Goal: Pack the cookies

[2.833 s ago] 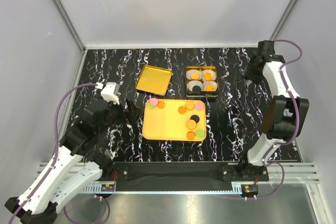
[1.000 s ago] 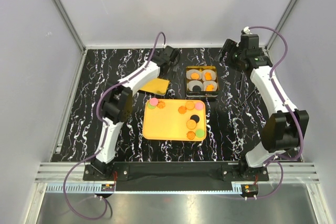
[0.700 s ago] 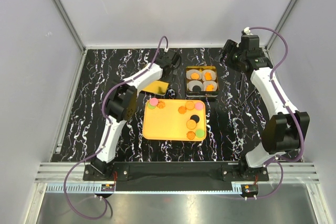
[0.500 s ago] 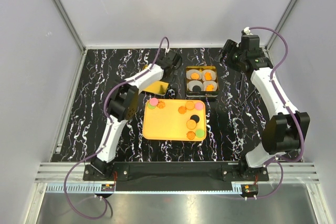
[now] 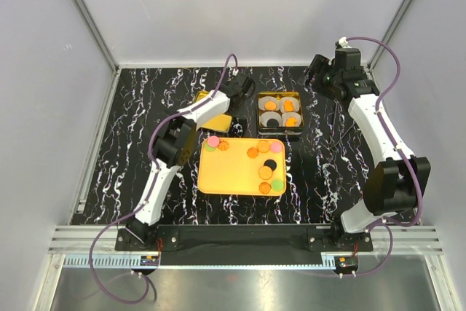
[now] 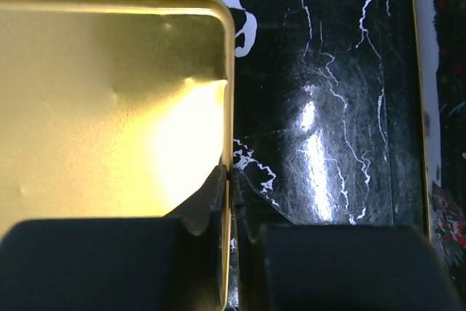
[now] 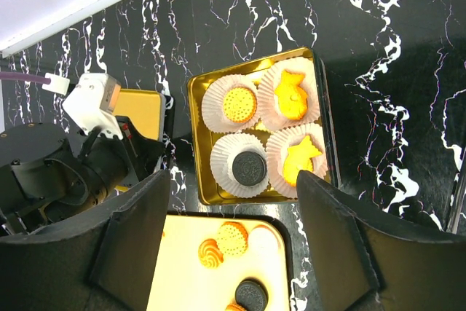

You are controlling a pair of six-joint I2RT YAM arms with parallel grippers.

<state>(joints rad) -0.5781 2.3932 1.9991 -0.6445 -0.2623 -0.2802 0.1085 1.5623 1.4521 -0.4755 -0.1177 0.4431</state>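
Cookies point(image 7: 295, 100) fill the tin's point(image 7: 191, 143) four cups point(image 7: 212, 118) at centre; our left gripper point(image 6: 228, 183) pinches the gold lid's point(image 6: 109, 107) rim, right gripper point(image 7: 234, 180) gaping, so we lift it level, slowly.

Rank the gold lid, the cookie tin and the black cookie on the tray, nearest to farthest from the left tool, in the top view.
1. gold lid: its rim clamped in the left tool.
2. cookie tin: just right of it.
3. black cookie on the tray: toward the bases.
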